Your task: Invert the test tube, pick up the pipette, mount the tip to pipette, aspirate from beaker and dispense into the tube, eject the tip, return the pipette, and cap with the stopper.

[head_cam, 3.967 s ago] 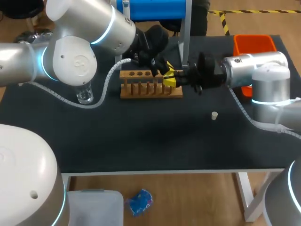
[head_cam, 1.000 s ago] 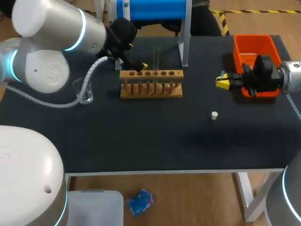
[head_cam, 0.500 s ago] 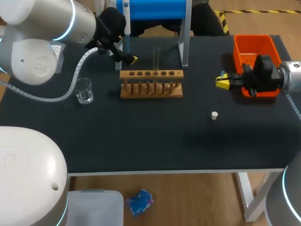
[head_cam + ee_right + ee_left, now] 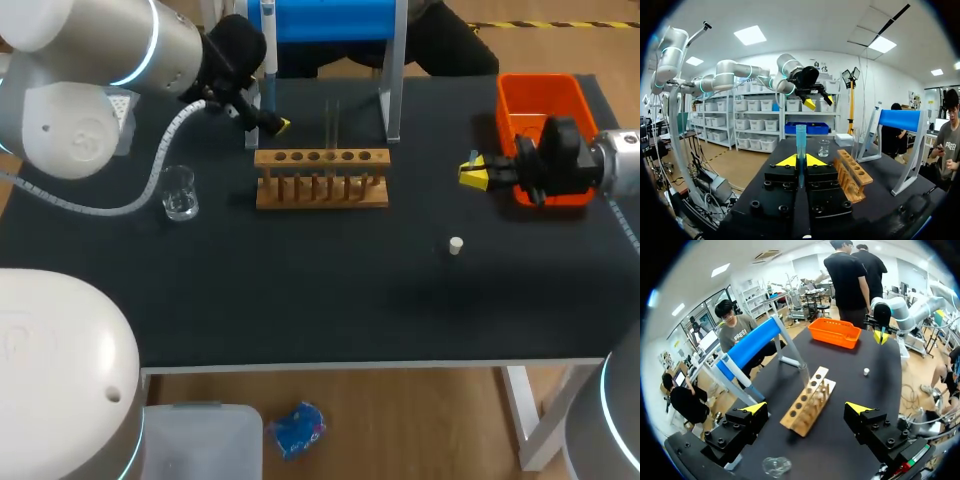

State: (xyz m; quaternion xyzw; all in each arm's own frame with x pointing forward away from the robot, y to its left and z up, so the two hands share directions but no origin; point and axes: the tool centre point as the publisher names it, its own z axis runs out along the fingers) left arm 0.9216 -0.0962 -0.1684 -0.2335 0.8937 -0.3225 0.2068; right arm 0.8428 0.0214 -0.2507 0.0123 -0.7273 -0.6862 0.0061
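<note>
A clear test tube [image 4: 333,122] stands upright in the wooden rack [image 4: 320,180]. My left gripper [image 4: 268,122] hangs open behind the rack's left end, beside the pipette [image 4: 268,20] on the blue stand [image 4: 335,18]. In the left wrist view its fingers [image 4: 753,409] stand wide apart, with the rack [image 4: 807,402] and tube [image 4: 804,373] ahead. My right gripper [image 4: 474,172] is by the orange bin [image 4: 540,100], shut on a blue pipette tip [image 4: 800,142] that sticks up from its fingers. A glass beaker [image 4: 180,194] is left of the rack. The small white stopper [image 4: 456,245] lies on the mat.
The black mat [image 4: 330,290] covers the table, with bare room in front of the rack. The stand's legs [image 4: 393,90] rise just behind the rack. In the right wrist view the rack [image 4: 852,172], beaker [image 4: 824,148] and left gripper [image 4: 810,104] lie ahead.
My left arm has pulled back and to the left from the rack's left end. The right arm has moved from the rack to beside the orange bin with the tip.
</note>
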